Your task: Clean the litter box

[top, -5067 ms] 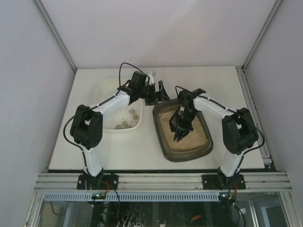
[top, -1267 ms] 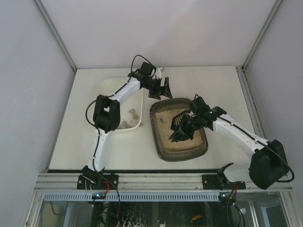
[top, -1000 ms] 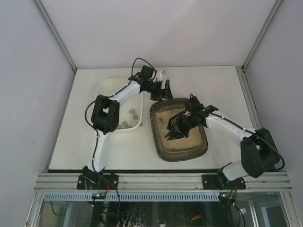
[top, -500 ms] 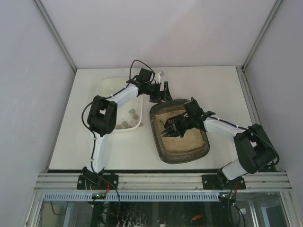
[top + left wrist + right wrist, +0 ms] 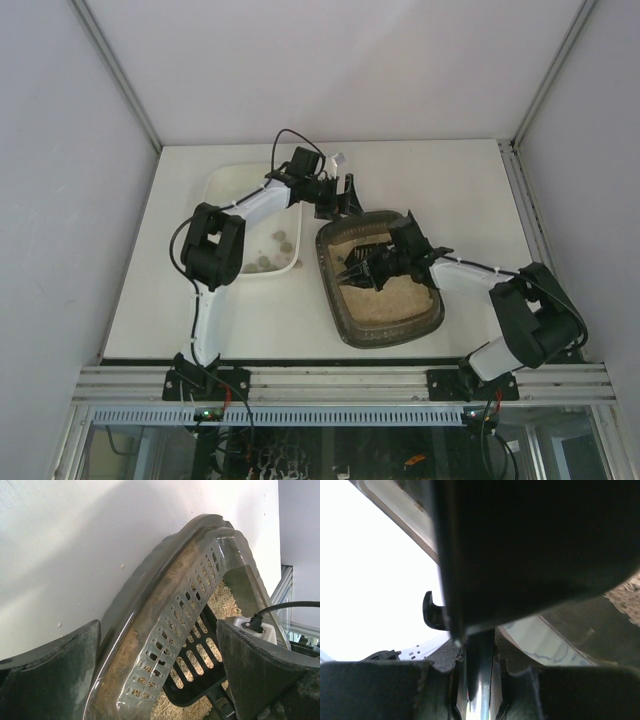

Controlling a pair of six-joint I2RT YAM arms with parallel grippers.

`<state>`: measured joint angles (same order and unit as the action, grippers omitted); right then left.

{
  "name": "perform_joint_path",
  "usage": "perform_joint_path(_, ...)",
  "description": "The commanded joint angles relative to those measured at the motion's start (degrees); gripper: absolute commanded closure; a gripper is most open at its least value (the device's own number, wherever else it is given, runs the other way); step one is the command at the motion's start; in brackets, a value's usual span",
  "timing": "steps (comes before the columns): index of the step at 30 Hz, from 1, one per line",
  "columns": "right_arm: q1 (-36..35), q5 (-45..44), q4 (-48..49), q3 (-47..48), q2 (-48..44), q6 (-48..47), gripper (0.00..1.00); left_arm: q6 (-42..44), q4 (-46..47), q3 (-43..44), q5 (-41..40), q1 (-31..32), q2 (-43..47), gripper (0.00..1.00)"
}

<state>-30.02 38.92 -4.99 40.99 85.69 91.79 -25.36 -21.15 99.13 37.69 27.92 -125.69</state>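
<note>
**Now: scoop in the litter, far rim straddled**

On the table [image 5: 450,180], the litter box [image 5: 395,325] sits right of centre, skewed, just beside the white tray [image 5: 225,185]. My left gripper [image 5: 343,200] stands spread astride the box's far-left rim, I judge to steady it. My right gripper [image 5: 392,258] pinches the handle of the black slotted scoop [image 5: 362,268], blade low over the far litter. Room is tight there: both wrists crowd that corner. Open table lies right. Clumps [image 5: 270,255] lie in the tray.

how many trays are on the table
2: the white tray on the left, holding small clumps, and the litter box just right of it, with the scoop inside.
</note>
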Motion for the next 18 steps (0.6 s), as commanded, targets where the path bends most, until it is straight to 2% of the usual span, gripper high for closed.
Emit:
perform_joint_path(1, -0.65, -2.85, 10.32, -2.83, 2.51, 7.2, 1.0, -2.29, -0.52, -1.06, 4.06, 1.78, 4.83, 0.0)
perform_joint_path(9, -0.75, -4.39, 26.18, -7.75, 7.85, 10.27, 1.0, -2.15, -0.25, -1.93, 3.97, 1.78, 5.54, 0.0)
perform_joint_path(18, -1.03, -6.09, 44.05, -8.75, 14.16, 10.21, 1.0, -2.32, -0.1, -2.96, 4.4, 1.78, 5.77, 0.0)
